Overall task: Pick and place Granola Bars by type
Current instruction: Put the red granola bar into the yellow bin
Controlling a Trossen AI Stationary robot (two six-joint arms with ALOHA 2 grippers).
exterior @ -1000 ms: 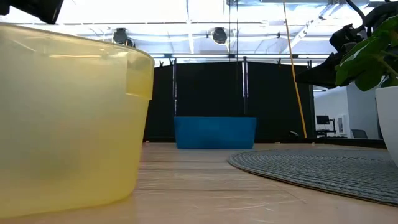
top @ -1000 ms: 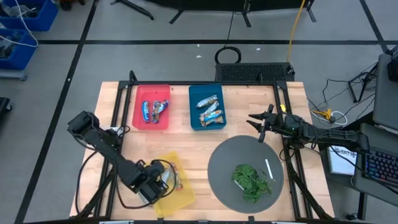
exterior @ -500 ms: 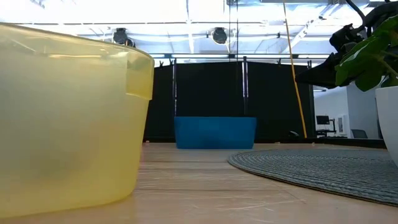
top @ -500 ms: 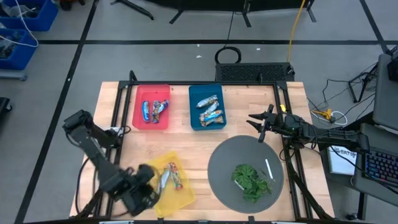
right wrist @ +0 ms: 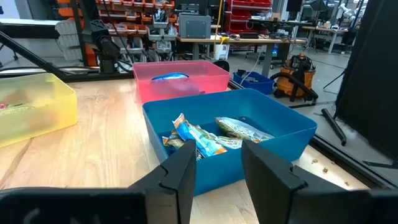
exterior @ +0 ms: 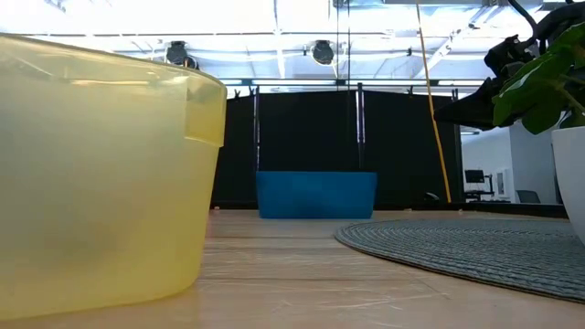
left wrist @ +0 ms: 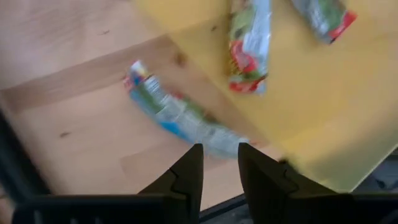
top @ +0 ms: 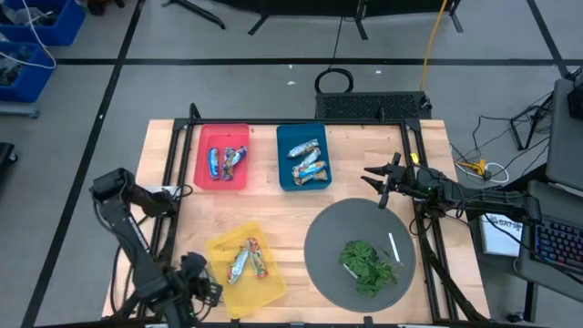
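Two granola bars (top: 248, 262) lie in the yellow bin (top: 223, 246) near the table's front left. The red bin (top: 205, 173) and the blue bin (top: 284, 178) at the back each hold several bars. My left gripper (top: 208, 288) hovers off the yellow bin's near-left corner, its fingers (left wrist: 191, 167) a narrow gap apart with nothing between them. In the left wrist view, another bar (left wrist: 180, 118) lies on the wood beside the yellow bin (left wrist: 323, 106), just past the fingertips. My right gripper (top: 372, 187) waits open beyond the blue bin's right side.
A round grey mat (top: 328, 237) at the front right carries a green leafy bunch (top: 366, 262) and a thin white stick (top: 393, 246). Bare wood lies between the bins and the mat. In the low view the yellow bin (exterior: 91, 174) fills the left side.
My left gripper has drawn back from above the yellow bin toward the table's near-left corner, and the arm has swung with it. The two bars in the yellow bin, covered a second ago, now lie in plain sight.
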